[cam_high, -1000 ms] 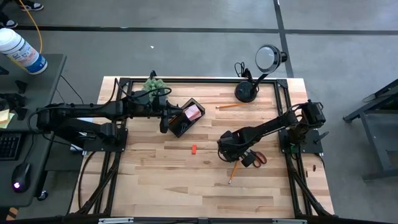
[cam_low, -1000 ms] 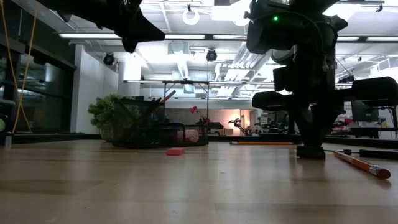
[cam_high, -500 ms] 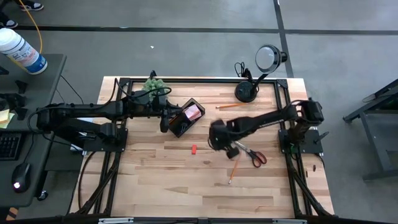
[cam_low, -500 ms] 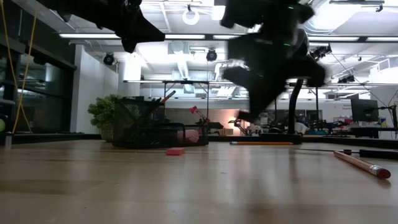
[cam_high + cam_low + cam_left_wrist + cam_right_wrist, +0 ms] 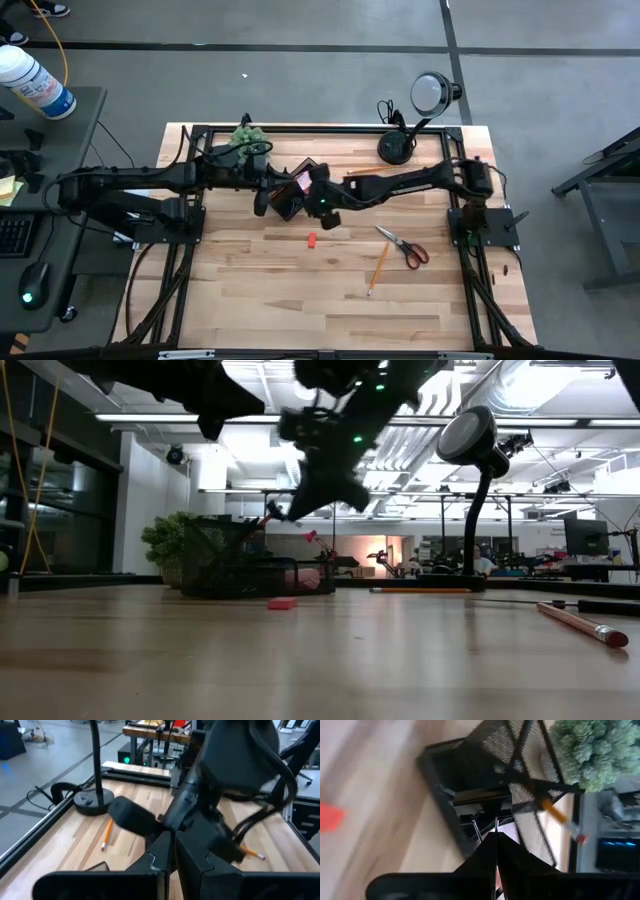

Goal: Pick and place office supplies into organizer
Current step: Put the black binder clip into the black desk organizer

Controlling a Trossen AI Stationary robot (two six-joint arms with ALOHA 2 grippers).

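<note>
The black mesh organizer [image 5: 287, 203] [image 5: 240, 565] [image 5: 470, 765] stands at the table's far left. It holds a pink sticky-note pad [image 5: 299, 179] and an orange pencil [image 5: 554, 811] that leans out over its rim. My right gripper [image 5: 322, 203] [image 5: 496, 837] hovers over it, shut on a small black clip [image 5: 472, 805]. My left gripper [image 5: 264, 197] [image 5: 172, 865] is shut and waits above the organizer's left side, touching nothing. The red-handled scissors [image 5: 404, 247], two pencils [image 5: 377, 268] [image 5: 370, 171] and the red-orange block [image 5: 311, 240] [image 5: 282, 603] lie flat on the table. My right gripper pinches the clip by its thin wire loops [image 5: 486, 826], right at the fingertips. The fingers come from above, pointing down into the organizer. The clip's black body hangs beyond the tips, over a compartment. Whether it rests on the organizer's floor I cannot tell.
A green spiky plant [image 5: 248, 135] stands just beyond the organizer. The black lamp has its base [image 5: 395, 148] at the far right and its head [image 5: 432, 92] past the table edge. My right arm stretches across the table's far middle. Bare wood lies along the near half.
My right gripper has risen from beside the scissors and swung toward the table's left and far edge, ending over the organizer. With it gone, the scissors and the near pencil show in full. My left arm has kept still.
</note>
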